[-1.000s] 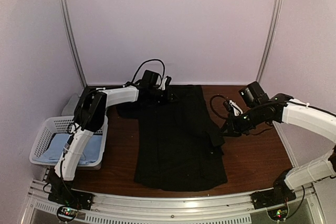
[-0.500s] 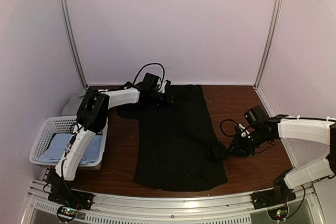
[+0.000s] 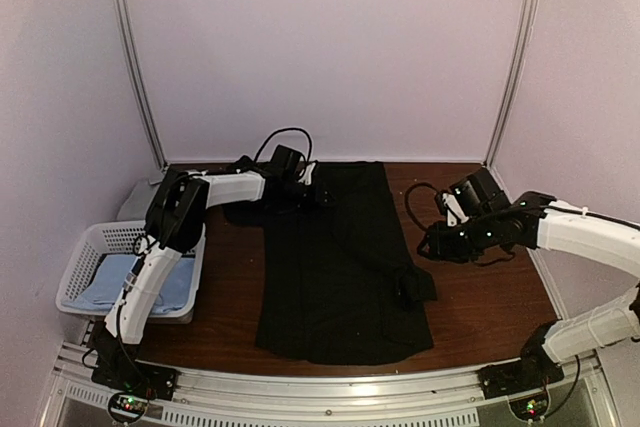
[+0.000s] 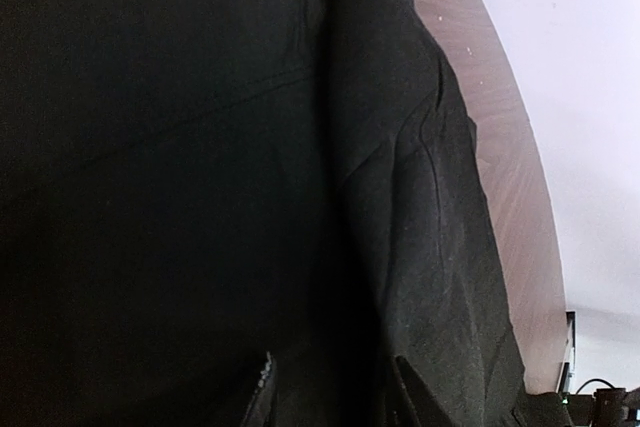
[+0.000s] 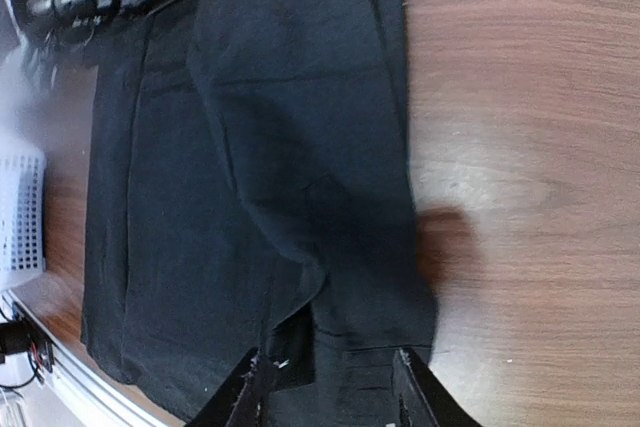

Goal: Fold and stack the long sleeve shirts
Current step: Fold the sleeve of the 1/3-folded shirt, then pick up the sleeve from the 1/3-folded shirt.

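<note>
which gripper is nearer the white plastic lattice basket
Left. The left gripper is beyond and right of the basket, over the black cloth shirt's far corner; the right gripper is across the shirt.

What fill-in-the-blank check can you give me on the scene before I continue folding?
The black long sleeve shirt lies on the table, one ___ folded across its body.
The light blue shirt lies inside the white lattice basket, on the ___ arm's side.
The right gripper holds nothing; its jaws stand ___.
Missing: sleeve, left, open.
</note>
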Tool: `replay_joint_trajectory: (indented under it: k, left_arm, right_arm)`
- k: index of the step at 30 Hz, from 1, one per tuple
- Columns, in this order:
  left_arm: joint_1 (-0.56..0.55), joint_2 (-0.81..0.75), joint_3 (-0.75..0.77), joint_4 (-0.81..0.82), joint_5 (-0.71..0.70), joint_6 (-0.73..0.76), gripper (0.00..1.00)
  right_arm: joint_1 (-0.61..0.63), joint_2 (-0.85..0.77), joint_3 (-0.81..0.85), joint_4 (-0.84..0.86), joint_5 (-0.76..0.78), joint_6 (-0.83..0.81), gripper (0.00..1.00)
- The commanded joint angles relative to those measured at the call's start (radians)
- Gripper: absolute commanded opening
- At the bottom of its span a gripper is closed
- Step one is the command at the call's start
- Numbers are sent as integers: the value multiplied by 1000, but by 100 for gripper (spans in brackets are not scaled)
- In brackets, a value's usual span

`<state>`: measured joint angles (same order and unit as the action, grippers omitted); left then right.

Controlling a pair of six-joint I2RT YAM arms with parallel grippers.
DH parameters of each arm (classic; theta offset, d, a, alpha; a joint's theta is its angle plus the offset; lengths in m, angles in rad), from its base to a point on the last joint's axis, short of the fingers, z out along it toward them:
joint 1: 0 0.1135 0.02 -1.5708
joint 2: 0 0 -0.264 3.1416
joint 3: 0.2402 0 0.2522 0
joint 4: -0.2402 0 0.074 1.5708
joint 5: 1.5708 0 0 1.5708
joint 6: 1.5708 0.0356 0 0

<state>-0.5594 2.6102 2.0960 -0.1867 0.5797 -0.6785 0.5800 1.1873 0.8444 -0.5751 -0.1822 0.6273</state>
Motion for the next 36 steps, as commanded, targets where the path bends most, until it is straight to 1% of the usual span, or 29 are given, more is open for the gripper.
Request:
replay_joint_trajectory:
  k: [1, 5, 10, 14, 20, 29, 32, 34, 36]
  left_arm:
    - [13, -75, -28, 23, 1, 21, 38]
    - [13, -86, -47, 23, -1, 24, 38]
    - [13, -94, -60, 23, -4, 25, 38]
    - [15, -104, -70, 24, -5, 26, 38]
    - [16, -108, -84, 23, -3, 28, 38]
    - [19, -108, -89, 23, -2, 28, 38]
    - [19, -108, -92, 24, -1, 28, 38]
    - [20, -109, -95, 24, 0, 29, 38]
    - [22, -110, -100, 25, 2, 30, 38]
  right_arm:
    - [137, 70, 67, -32, 119, 18, 43]
    - [203, 124, 92, -22, 129, 31, 43]
    - [235, 182, 87, 24, 74, 43, 44]
    - [238, 207, 53, 74, 29, 62, 45]
    - [237, 231, 28, 102, 3, 71, 45]
    - [239, 267, -1, 95, -20, 62, 44]
    - [239, 292, -22, 118, -33, 60, 43]
    - [237, 310, -24, 126, -39, 60, 43]
    - [238, 317, -15, 116, -42, 55, 39]
